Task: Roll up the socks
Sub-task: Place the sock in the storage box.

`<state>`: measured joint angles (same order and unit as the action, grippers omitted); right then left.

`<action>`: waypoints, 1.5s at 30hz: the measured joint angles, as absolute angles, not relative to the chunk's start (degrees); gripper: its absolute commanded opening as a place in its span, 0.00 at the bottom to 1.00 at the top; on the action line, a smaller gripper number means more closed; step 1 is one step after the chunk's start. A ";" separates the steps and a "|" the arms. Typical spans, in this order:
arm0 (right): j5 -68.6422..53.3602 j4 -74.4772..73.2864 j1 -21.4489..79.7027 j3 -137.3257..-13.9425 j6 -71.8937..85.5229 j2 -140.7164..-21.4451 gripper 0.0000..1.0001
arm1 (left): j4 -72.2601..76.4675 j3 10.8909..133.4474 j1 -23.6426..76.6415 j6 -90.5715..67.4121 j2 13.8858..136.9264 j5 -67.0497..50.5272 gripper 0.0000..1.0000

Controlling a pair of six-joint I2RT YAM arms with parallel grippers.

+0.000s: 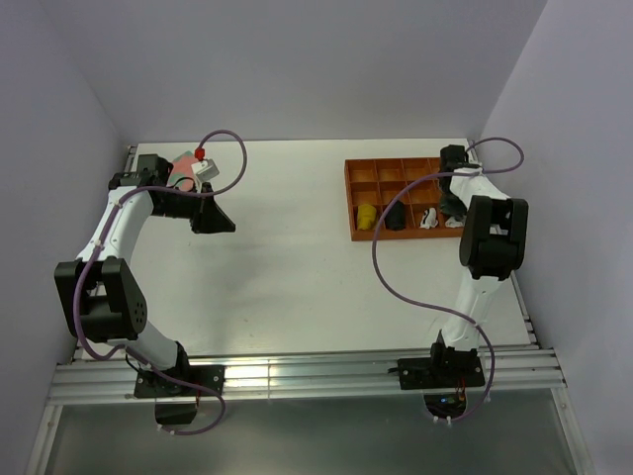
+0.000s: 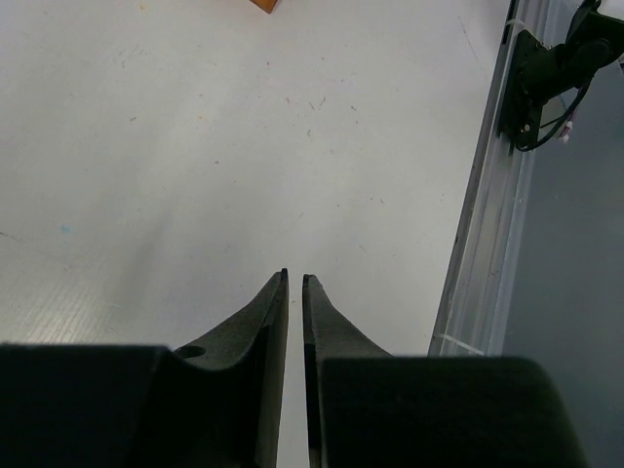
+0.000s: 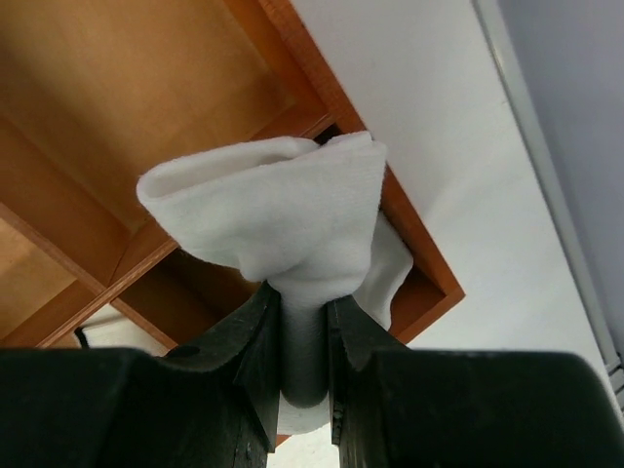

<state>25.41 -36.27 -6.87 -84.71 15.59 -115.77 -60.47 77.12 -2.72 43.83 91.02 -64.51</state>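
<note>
At about the counter's (image 1: 297,287) 9 o'clock, the left fingers (image 2: 284,291) hang over bare surface. They are pressed almost together with only a slit between them, and they hold nothing. Toward 2 o'clock sits an orange divided tray (image 1: 353,198). Its near row holds a yellow bundle (image 1: 367,217), a black bundle (image 1: 395,219) and a white bundle with dark marks (image 1: 429,218). At the tray's 4 o'clock corner the right fingers (image 3: 265,310) pinch a plain white sock (image 3: 283,205), bunched up and held above the corner compartment.
</note>
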 measured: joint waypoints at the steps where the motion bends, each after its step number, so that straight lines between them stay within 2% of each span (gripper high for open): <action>1: 24.56 -36.40 -7.05 -84.71 15.62 -115.77 0.00 | -60.47 77.12 -2.72 43.81 91.02 -64.38 0.16; 12: 13.54 -38.19 -10.07 -84.71 16.71 -115.77 0.00 | -60.75 77.12 -2.72 43.83 91.02 -63.51 0.16; 22: 12.12 -39.05 -10.55 -84.71 18.31 -116.09 0.04 | -60.95 77.12 -2.72 43.70 90.89 -62.94 0.17; 23: 12.05 -39.07 -10.59 -84.71 18.39 -116.09 0.12 | -60.95 77.12 -2.72 43.66 90.85 -62.92 0.17; 28: 11.90 -38.72 -10.79 -84.29 18.83 -115.87 0.34 | -60.90 77.17 -2.52 43.20 90.83 -62.83 0.17; 32: 11.55 -38.81 -11.05 -83.59 19.14 -115.20 0.44 | -60.73 77.17 -1.96 42.24 90.67 -62.50 0.17; 37: 11.03 -39.51 -11.22 -82.41 19.38 -113.99 0.50 | -60.34 77.17 -1.30 40.91 89.80 -62.02 0.17; 45: 9.69 -41.21 -11.22 -81.03 19.84 -111.39 0.53 | -58.65 77.17 -0.69 38.79 89.27 -61.58 0.18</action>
